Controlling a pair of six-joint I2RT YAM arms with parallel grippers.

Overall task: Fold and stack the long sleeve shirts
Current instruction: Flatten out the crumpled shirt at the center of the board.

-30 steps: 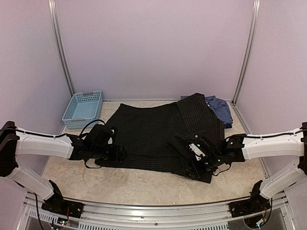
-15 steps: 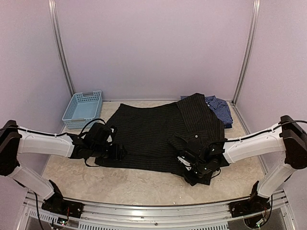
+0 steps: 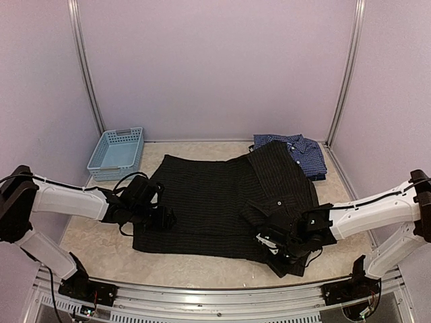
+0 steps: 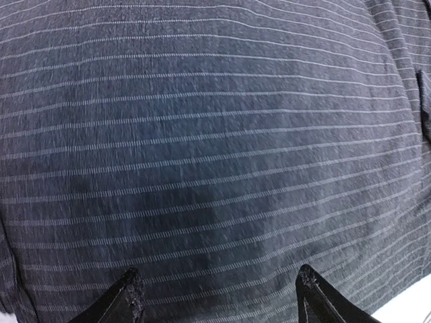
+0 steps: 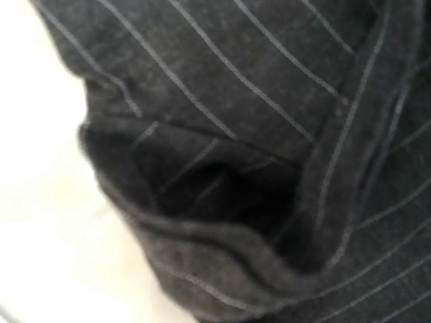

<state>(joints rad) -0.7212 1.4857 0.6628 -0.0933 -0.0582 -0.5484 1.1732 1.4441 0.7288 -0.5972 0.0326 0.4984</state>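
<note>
At the far left of the table (image 3: 202, 261) stood a light blue basket (image 3: 116, 153), well apart from the clothing. The left arm reached in from the left, and the left gripper (image 3: 163, 217) lay low at the left edge of the black pinstriped shirt (image 3: 209, 195). In the left wrist view its two dark fingertips (image 4: 128, 301) stood wide apart at the bottom of the frame, with nothing between them. The left gripper (image 4: 219, 303) was thus open just above the striped cloth (image 4: 215, 148), which filled that view.

The black pinstriped shirt was spread flat across the middle of the table. Its right part was folded over itself, and a long strip ran toward the back right. At the back right corner the blue checked shirt (image 3: 301, 149) lay in a folded heap, partly under the far end of that strip.

The right arm came in from the right, and the right gripper (image 3: 268, 241) sat on the near right corner of the black shirt. It was closed on the cloth there. Its fingers did not show in the right wrist view, where a bunched, seamed edge of the shirt (image 5: 256, 134) pressed close to the lens, with pale table (image 5: 40, 202) beside it.
</note>
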